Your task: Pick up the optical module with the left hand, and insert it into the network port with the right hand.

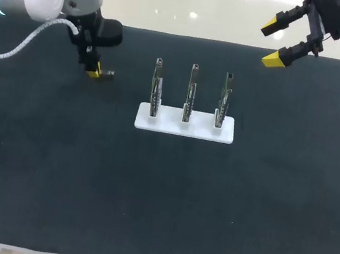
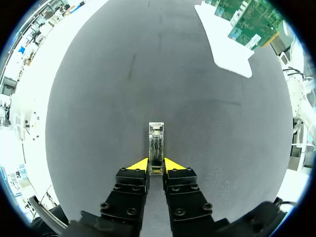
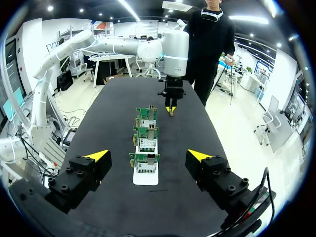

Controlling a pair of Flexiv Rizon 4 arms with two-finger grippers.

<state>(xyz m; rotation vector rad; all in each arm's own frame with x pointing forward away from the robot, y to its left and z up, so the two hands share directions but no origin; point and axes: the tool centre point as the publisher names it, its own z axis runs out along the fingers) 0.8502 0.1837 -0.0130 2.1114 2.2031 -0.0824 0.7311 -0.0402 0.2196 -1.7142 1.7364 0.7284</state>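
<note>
Optical module [image 2: 156,140]: located well to the left of the white stand [image 1: 185,123], near the stand's far edge line, at the level of the dark mat [image 1: 157,197].

Status of the task:
1. Pick-up, in hand. The left gripper [image 1: 93,71] is lowered to the mat at the module. The left wrist view shows its two yellow tips pressed against opposite sides of the module's near end, so the gripper is clamped on the module. The rest of the module projects ahead of the tips. The views do not show whether the module is already clear of the mat; judged from them, no lift of any height is done.
2. Transfer to the right arm, not yet done. The right gripper [image 1: 273,44] hangs above and beyond the far right corner of the stand, well apart from it. Its fingers are spread wide and carry nothing.
3. Insertion, not yet done. Three green boards [image 1: 190,94] stand upright in a row on the stand. No module is seated in any of them, as far as the views show. The target port cannot be identified from these views.

Remaining work, by judgement: lift, hand-over, alignment to a port, insertion.
</note>
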